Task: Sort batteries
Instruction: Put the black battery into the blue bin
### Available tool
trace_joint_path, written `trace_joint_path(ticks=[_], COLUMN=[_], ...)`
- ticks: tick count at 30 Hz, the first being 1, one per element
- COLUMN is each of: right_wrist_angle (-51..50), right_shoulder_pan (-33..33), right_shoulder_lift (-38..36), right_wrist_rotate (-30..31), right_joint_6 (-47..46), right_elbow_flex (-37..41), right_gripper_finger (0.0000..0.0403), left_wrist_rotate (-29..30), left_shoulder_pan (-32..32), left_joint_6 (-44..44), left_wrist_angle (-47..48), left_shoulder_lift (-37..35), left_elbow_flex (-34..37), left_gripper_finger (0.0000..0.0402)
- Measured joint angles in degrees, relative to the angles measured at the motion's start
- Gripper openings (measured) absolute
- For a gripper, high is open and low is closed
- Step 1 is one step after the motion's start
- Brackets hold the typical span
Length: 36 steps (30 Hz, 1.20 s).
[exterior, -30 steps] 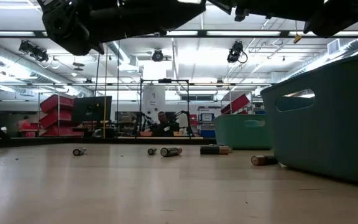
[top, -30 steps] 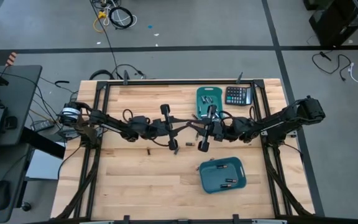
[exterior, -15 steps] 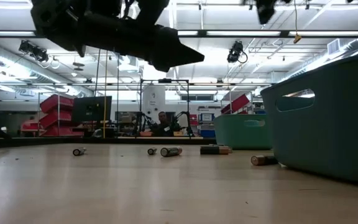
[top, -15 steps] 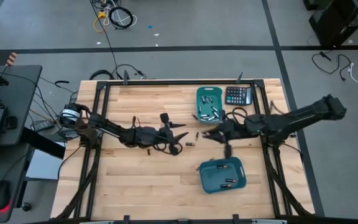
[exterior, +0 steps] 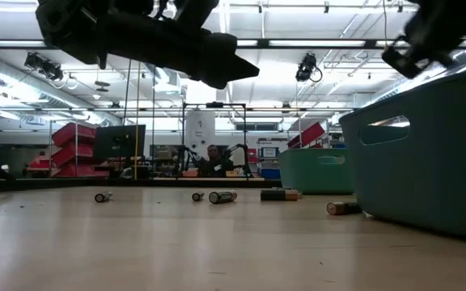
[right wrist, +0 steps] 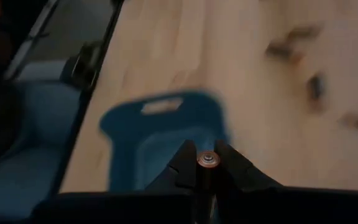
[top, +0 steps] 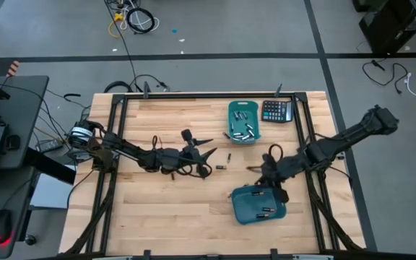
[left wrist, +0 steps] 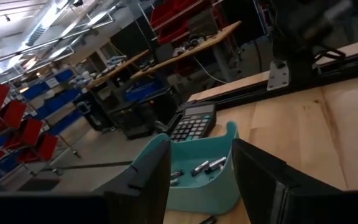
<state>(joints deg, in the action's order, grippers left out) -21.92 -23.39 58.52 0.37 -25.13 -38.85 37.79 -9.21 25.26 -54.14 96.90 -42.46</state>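
A pale wooden table top (top: 165,209) in a black metal frame stands on a grey workshop floor, with red storage bins and shelving in the room beyond.

The task's things are small cylindrical batteries, silvery-grey or dark. One copper-capped cell (right wrist: 206,160) is pinched end-on between the right gripper's (right wrist: 205,169) two dark fingers, which are clamped on its body. In the high view this gripper (top: 274,189) hangs over the near teal plastic bin (top: 238,208), where a few cells (top: 264,211) already lie. Loose batteries (top: 220,167) rest on the wood between the two arms; the low view shows them lying on their sides (exterior: 223,196), one (exterior: 342,208) just beside the near bin's wall. More silvery cells (top: 243,131) sit in the far teal bin (top: 232,110), next to a black calculator (top: 276,110).

The left gripper (top: 206,149) hovers over the table's middle, its fingers partly open and holding nothing; its own camera looks between them toward the far bin (left wrist: 227,180).

I judge these cells light, rigid and smooth-sided, so they will roll on the wood and may slip in a loose pinch. The best hold looks to be across the middle of the cylinder, fingers square to its length. They seem sturdy enough to drop a short way into a bin.
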Motion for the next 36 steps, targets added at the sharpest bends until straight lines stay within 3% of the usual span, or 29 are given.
trace_joint_path(ticks=[4, 16, 36], right_wrist_angle=[-1.6, -3.9, -5.3], right_shoulder_pan=[-2.7, -10.3, -12.7], right_shoulder_lift=[3.2, 13.0, 14.5], right_wrist_rotate=[-2.8, -3.6, 2.5], right_joint_6=[-6.9, -19.9, -21.5], right_elbow_flex=[0.0, -0.6, -3.9], right_gripper_finger=[0.0023, 0.0029, 0.0038], left_wrist_rotate=[0.7, 3.1, 2.4], left_shoulder_pan=[0.2, -0.1, -8.9], left_joint_6=[-0.4, -3.3, -10.4], left_wrist_angle=[-1.0, -1.0, 0.9], left_shoulder_lift=[0.0, 0.0, 0.0], left_elbow_flex=[0.0, 0.0, 0.0], left_gripper_finger=[0.017, 0.017, 0.017])
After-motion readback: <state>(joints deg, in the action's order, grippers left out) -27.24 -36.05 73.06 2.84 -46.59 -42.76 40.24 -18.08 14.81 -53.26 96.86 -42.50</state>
